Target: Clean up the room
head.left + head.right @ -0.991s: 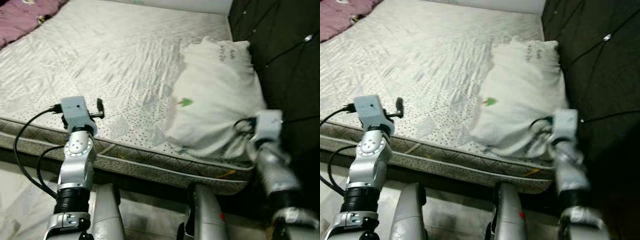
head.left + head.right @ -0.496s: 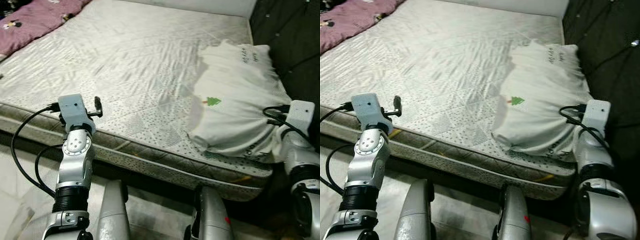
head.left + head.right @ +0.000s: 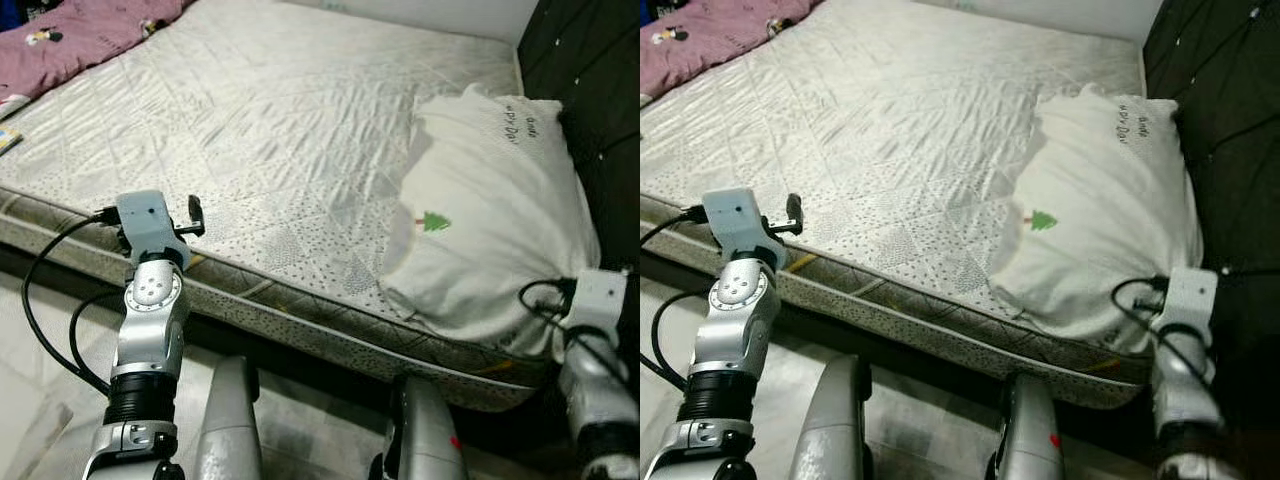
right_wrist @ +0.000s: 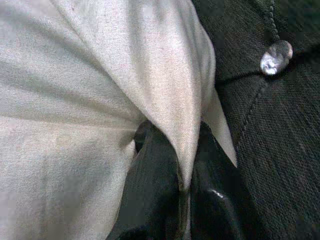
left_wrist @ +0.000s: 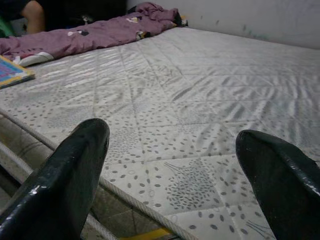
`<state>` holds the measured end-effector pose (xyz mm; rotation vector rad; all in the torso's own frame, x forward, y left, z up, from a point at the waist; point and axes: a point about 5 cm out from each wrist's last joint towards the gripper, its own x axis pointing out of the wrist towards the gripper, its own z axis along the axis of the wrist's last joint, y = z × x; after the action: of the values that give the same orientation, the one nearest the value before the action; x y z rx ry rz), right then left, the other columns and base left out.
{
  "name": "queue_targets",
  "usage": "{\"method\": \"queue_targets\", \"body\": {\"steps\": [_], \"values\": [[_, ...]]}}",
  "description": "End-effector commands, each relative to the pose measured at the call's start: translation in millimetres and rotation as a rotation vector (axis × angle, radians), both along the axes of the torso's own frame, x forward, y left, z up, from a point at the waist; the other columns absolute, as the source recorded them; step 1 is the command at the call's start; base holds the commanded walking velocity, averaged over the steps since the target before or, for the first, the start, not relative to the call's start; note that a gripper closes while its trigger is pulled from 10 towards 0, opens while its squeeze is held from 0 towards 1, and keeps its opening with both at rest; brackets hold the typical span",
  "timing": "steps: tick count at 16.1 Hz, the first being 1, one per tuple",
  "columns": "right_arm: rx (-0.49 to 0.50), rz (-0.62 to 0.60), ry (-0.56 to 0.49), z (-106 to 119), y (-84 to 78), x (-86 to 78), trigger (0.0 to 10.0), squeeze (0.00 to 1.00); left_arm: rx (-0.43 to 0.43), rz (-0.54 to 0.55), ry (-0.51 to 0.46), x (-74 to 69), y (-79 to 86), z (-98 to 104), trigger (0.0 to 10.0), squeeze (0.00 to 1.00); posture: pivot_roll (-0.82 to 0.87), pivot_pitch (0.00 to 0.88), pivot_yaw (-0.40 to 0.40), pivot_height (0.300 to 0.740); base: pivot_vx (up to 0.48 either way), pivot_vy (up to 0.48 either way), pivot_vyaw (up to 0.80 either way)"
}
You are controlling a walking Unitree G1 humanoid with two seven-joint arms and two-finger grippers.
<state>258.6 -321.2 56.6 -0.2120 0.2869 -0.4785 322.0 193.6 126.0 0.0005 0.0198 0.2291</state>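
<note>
A white pillow (image 3: 490,200) with a small green tree print lies on the right end of the bare mattress (image 3: 270,130), against the dark headboard. My right gripper (image 4: 180,147) is shut on a fold of the pillow's cloth at its near right corner. The right wrist (image 3: 598,300) sits just past that corner, at the mattress edge. My left gripper (image 5: 172,140) is open and empty. It is held level over the near edge of the mattress, far left of the pillow, with its wrist (image 3: 150,225) raised.
A dark tufted headboard (image 3: 590,60) rises at the right. A purple blanket (image 3: 90,25) lies at the far left of the bed, and a colourful book (image 5: 12,72) lies near it. Pale floor (image 3: 40,380) runs along the bed's near side.
The camera has swung, so the whole picture shifted. My right wrist sits lower against the pillow's near corner, still holding it. The left arm has kept its pose.
</note>
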Motion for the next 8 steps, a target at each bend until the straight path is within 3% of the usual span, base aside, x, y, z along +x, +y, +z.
{"method": "queue_targets", "body": {"steps": [1,8], "values": [[-0.004,-0.049,0.031,-5.5,-6.6,-12.3,0.0,0.0,0.008,-0.007,-0.009,2.9,-0.5,3.3,10.0,0.0,0.03,0.0,-0.03,0.553,0.0,0.0,0.0],[-0.052,-0.002,0.042,-2.0,-3.8,-26.5,0.0,0.0,0.005,0.007,-0.006,0.7,0.8,0.3,10.0,0.0,0.03,0.0,-0.049,0.553,0.0,0.0,0.0]]}}
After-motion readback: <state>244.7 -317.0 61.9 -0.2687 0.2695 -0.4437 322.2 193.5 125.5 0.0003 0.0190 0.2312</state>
